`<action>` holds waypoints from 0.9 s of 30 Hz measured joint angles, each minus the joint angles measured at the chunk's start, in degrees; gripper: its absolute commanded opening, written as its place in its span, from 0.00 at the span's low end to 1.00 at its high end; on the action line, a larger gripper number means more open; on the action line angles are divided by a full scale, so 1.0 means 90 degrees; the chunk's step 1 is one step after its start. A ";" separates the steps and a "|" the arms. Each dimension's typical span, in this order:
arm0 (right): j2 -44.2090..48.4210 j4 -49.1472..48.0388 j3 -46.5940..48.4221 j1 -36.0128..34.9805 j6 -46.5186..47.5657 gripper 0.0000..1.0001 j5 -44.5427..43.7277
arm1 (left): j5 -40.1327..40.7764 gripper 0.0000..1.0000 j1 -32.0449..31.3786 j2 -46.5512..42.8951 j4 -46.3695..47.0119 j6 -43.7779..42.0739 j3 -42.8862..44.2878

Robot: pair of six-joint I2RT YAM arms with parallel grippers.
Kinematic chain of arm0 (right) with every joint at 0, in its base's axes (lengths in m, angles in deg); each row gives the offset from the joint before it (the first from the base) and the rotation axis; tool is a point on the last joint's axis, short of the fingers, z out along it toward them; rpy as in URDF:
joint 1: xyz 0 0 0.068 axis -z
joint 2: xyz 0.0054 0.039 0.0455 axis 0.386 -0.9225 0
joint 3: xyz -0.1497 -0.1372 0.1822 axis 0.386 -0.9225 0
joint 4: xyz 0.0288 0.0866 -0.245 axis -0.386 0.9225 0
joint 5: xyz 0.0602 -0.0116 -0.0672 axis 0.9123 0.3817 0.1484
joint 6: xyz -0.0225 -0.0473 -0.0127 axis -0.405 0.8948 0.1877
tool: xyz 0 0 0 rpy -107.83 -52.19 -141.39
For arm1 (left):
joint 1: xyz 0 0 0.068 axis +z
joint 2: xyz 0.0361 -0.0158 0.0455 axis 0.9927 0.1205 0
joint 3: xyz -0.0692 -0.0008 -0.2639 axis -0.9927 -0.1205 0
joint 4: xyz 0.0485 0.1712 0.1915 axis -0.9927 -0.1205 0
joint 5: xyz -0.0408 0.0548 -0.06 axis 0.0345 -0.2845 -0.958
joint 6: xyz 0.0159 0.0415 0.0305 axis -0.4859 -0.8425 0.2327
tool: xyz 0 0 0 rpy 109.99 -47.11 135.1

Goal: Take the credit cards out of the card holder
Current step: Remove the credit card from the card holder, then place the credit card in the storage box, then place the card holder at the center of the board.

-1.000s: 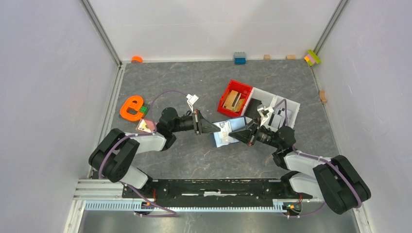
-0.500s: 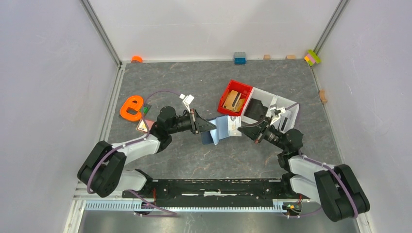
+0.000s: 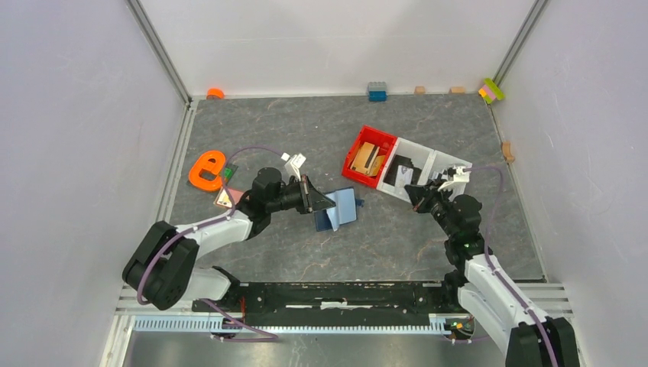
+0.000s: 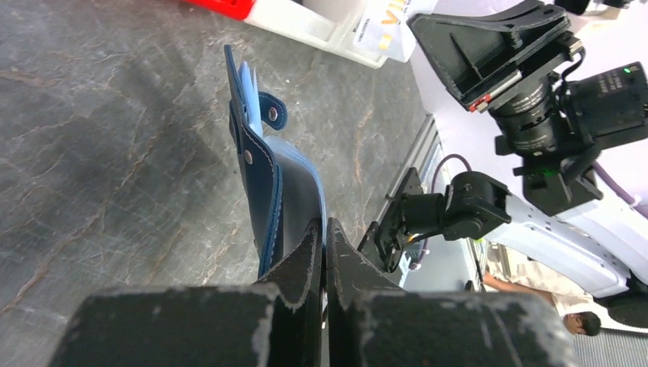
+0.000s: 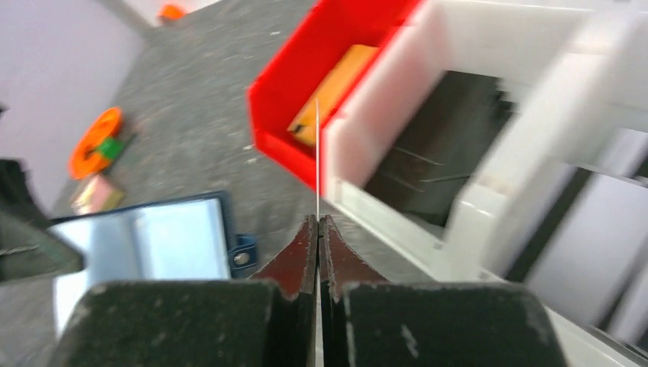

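The card holder (image 3: 338, 209), dark navy with a light blue inside, stands open and tilted off the table. My left gripper (image 4: 324, 225) is shut on its lower flap, and its snap tab (image 4: 271, 113) points away. My right gripper (image 5: 318, 220) is shut on a thin credit card (image 5: 317, 153), seen edge-on as a pale line. It hangs by the trays, well to the right of the card holder (image 5: 153, 245). In the top view the right gripper (image 3: 419, 196) sits at the white tray's near edge. A pinkish toy block (image 3: 226, 198) lies beside the left arm.
A red tray (image 3: 370, 155) with tan wooden blocks adjoins a white tray (image 3: 432, 172) behind the right gripper. An orange e-shaped piece (image 3: 208, 170) lies at the left. A blue brick (image 3: 377, 92) and small blocks line the back wall.
My right gripper closed on a card at the holder and drew it out to the right, up to the white tray. The left gripper kept hold of the holder, shifting it slightly left.
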State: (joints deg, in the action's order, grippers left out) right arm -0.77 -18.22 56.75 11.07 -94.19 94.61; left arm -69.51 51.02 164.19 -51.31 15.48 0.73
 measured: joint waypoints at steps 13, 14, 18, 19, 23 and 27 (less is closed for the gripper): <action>0.0389 0.2013 0.0491 0.0277 0.0656 0.00 -0.2586 | 0.0510 0.02 0.0012 0.0699 -0.1302 -0.0495 0.0687; 0.0408 0.2052 0.0508 0.0311 0.0661 0.00 -0.2647 | 0.0534 0.02 0.0012 0.0797 -0.1406 -0.0517 0.0741; 0.0486 0.2093 0.0515 0.0410 0.0663 0.00 -0.2805 | 0.0578 0.02 0.0012 0.1066 -0.1705 -0.0561 0.0867; 0.0481 0.2106 0.0525 0.0442 0.0658 0.00 -0.2834 | 0.0578 0.02 0.0012 0.1105 -0.1773 -0.0563 0.0889; 0.0294 0.2183 0.0576 0.0627 0.0668 0.00 -0.2982 | 0.0580 0.02 0.0012 0.1207 -0.1906 -0.0600 0.0942; -0.0034 0.2242 0.0576 0.0814 0.0624 0.00 -0.2997 | 0.0585 0.02 0.0012 0.1273 -0.2052 -0.0678 0.1025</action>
State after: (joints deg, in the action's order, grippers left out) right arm -1.08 1.96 61.93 18.39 -88.57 67.64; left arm -64.24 51.13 175.64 -69.78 9.38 9.96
